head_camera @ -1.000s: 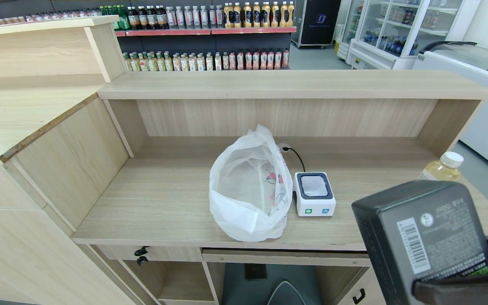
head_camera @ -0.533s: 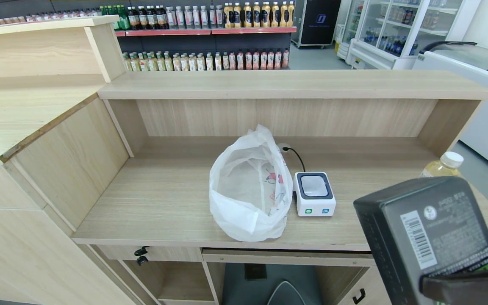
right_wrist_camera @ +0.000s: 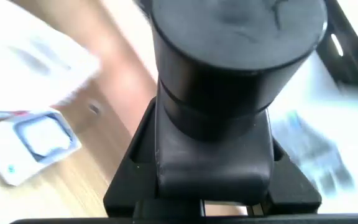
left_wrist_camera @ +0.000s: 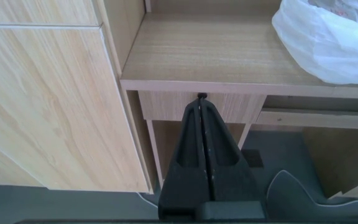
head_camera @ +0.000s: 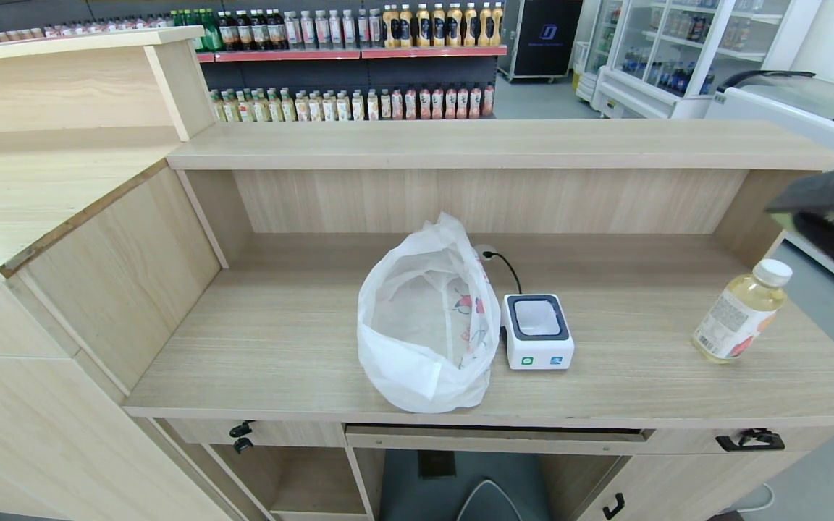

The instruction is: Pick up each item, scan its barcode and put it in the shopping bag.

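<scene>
A black container is being clamped in the right gripper. The left gripper jaws are being pressed together. The scanner is being shown at 3 o'clock of the bag.

- The left gripper hangs low on the robot's left side. Its two black fingers are pressed flat together along their whole length, with nothing between them.
- The right gripper is raised at the robot's far right, its fingers clamped on both sides of a black container.
</scene>
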Controlling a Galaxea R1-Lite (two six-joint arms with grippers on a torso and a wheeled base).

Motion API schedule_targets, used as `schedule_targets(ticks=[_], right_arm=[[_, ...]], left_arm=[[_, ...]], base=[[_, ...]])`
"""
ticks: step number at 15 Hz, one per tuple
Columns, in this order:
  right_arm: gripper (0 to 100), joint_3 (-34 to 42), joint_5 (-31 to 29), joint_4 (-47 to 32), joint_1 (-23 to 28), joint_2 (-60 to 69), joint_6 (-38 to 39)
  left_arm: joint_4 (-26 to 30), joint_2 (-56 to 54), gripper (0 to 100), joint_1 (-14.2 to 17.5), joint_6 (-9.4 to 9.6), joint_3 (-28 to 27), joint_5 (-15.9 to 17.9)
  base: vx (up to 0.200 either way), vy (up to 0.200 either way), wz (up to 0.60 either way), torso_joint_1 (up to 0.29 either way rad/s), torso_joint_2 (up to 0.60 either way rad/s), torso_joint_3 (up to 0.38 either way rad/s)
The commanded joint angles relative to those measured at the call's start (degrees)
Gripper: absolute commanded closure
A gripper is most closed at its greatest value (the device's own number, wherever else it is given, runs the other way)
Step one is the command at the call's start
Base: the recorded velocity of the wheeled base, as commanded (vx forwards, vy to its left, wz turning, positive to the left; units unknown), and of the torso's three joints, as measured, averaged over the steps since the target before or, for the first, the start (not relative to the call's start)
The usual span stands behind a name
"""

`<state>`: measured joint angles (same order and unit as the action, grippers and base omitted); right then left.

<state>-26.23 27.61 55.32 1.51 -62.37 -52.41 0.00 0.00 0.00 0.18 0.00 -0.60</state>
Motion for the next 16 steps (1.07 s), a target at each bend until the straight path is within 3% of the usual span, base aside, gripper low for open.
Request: schedule_targets(ticks=[1, 4, 8, 11, 12, 13, 14, 15, 16], right_arm=[[100, 2.33, -3.35, 3.48, 14.31, 0.40, 11.01], [100, 2.42, -4.32, 4.62, 17.03, -4.61, 16.64], [100, 2.77, -5.20, 0.58, 18.44, -5.75, 22.09], [100, 0.22, -15.92, -6.01, 14.05, -5.75, 29.29], [100, -0.22, -16.89, -6.98, 13.52, -5.84, 29.91], [100, -3.56, -20.76, -13.13, 10.18, -6.89, 36.50], [100, -5.23, -14.60, -14.80, 6.84, -7.86, 47.92], [100, -5.32, -7.66, -14.80, 7.10, -9.62, 56.01], [100, -4.97, -6.78, -15.51, 7.45, -11.02, 60.05]], left_arm=[[0.00, 0.00, 100, 0.00, -0.01, 0.00, -0.02], [0.00, 0.00, 100, 0.00, -0.01, 0.00, -0.02], [0.00, 0.00, 100, 0.00, -0.01, 0.00, -0.02], [0.00, 0.00, 100, 0.00, 0.08, 0.00, -0.02], [0.00, 0.00, 100, 0.00, -0.01, 0.00, -0.02], [0.00, 0.00, 100, 0.00, -0.01, 0.00, -0.02], [0.00, 0.00, 100, 0.00, -0.01, 0.00, -0.02], [0.00, 0.00, 100, 0.00, -0.01, 0.00, -0.02], [0.00, 0.00, 100, 0.00, -0.01, 0.00, -0.02]], base=[[0.000, 0.000, 0.00, 0.000, 0.00, 0.000], [0.000, 0.000, 0.00, 0.000, 0.00, 0.000], [0.000, 0.000, 0.15, 0.001, 0.00, 0.003], [0.000, 0.000, 0.60, 0.001, 0.00, 0.004], [0.000, 0.000, 0.60, -0.012, 0.01, -0.002], [0.000, 0.000, 0.60, 0.002, 0.01, 0.007], [0.000, 0.000, 0.00, 0.000, 0.00, 0.000], [0.000, 0.000, 0.00, 0.000, 0.00, 0.000], [0.000, 0.000, 0.00, 0.000, 0.00, 0.000]])
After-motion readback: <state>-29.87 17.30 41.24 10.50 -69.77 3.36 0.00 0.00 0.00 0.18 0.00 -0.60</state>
